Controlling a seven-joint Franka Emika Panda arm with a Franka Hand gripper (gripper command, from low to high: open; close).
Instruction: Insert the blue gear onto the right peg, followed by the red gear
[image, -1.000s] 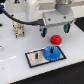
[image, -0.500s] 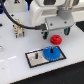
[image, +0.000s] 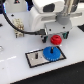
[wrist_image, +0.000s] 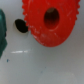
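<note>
We see the blue gear (image: 51, 53) lying flat on the plate (image: 34, 61), toward the plate's end on the exterior view's right, so we judge the first half of the task done. A black peg stands up through the blue gear's hub, and another stands on the plate's left part.

The red gear (image: 56, 39) rests on the table under the gripper (image: 57, 39), just beyond the blue gear, a little toward the exterior view's right. In the wrist view the red gear (wrist_image: 51, 21) fills much of the picture, flat face toward the camera, its central hole plain and dark. We judge that the gripper is not yet clamped on the red gear, since the gear still sits on the table under the hand, though the fingers themselves are too blurred to make out.

The relation that matters now: the red gear's hole must come directly over the blue gear's hub. From the exterior view, the blue gear lies slightly nearer the camera than the red one, so we judge a grasp and a lift, then a short shift toward the camera and a straight descent with the gear kept level.
</note>
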